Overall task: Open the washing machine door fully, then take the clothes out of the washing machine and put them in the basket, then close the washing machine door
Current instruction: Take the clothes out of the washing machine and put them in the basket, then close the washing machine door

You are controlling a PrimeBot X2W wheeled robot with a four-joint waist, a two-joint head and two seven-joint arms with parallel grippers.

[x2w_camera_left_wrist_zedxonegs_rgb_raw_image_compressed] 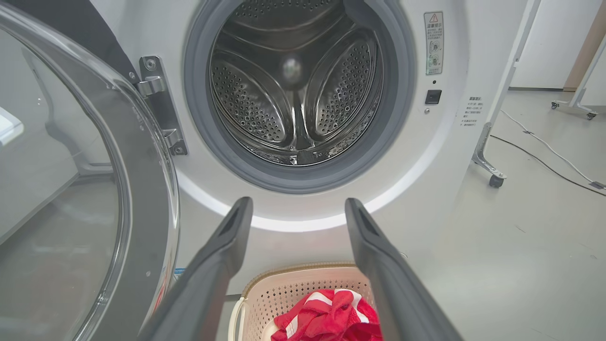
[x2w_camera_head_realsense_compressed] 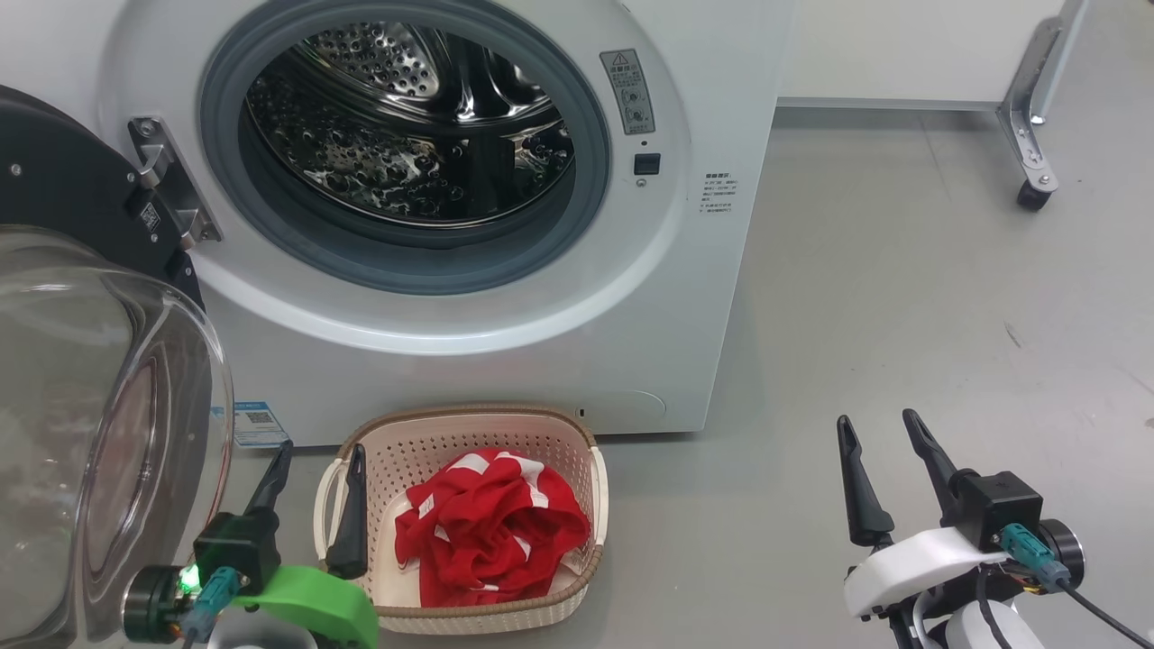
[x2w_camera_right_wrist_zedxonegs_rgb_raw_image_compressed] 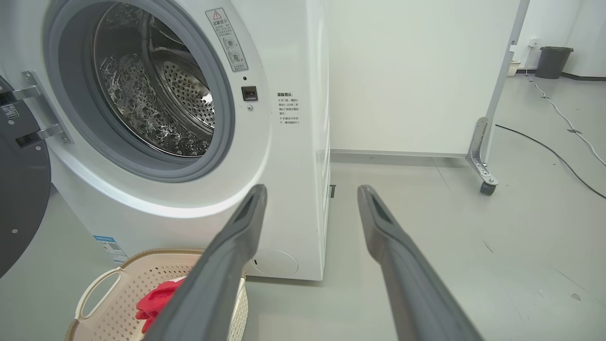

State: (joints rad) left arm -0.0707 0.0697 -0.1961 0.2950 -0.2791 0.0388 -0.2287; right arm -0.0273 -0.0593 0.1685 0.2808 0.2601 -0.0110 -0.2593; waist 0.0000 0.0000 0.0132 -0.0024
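In the head view the white washing machine (x2w_camera_head_realsense_compressed: 505, 361) stands with its grey rubber-ringed mouth uncovered, the shiny perforated steel drum (x2w_camera_head_realsense_compressed: 406, 135) gleaming inside. The washing machine door (x2w_camera_head_realsense_compressed: 90, 406) hangs swung out at the left on a metal hinge (x2w_camera_head_realsense_compressed: 171, 185), its clear glass bowl bulging toward the camera. On the grey floor before the machine sits the cream perforated basket (x2w_camera_head_realsense_compressed: 469, 622) with its brown woven-look rim. The clothes (x2w_camera_head_realsense_compressed: 491, 527), crumpled red fabric with white patches, lie in it. The left gripper (x2w_camera_head_realsense_compressed: 321, 448) points up beside the door, fingers spread wide and holding nothing; one finger may overlap the basket's near handle, though contact is unclear. The right gripper (x2w_camera_head_realsense_compressed: 876, 417) hovers well apart over bare floor, likewise wide and empty.

The left wrist view looks between its own splayed dark fingers (x2w_camera_left_wrist_zedxonegs_rgb_raw_image_compressed: 222, 255) into the drum, with the door's glass curving at the left and the red clothes in the basket below.

The right wrist view shows its parted fingers (x2w_camera_right_wrist_zedxonegs_rgb_raw_image_compressed: 393, 237) framing the machine's corner; the basket and a red fold sit at lower left.
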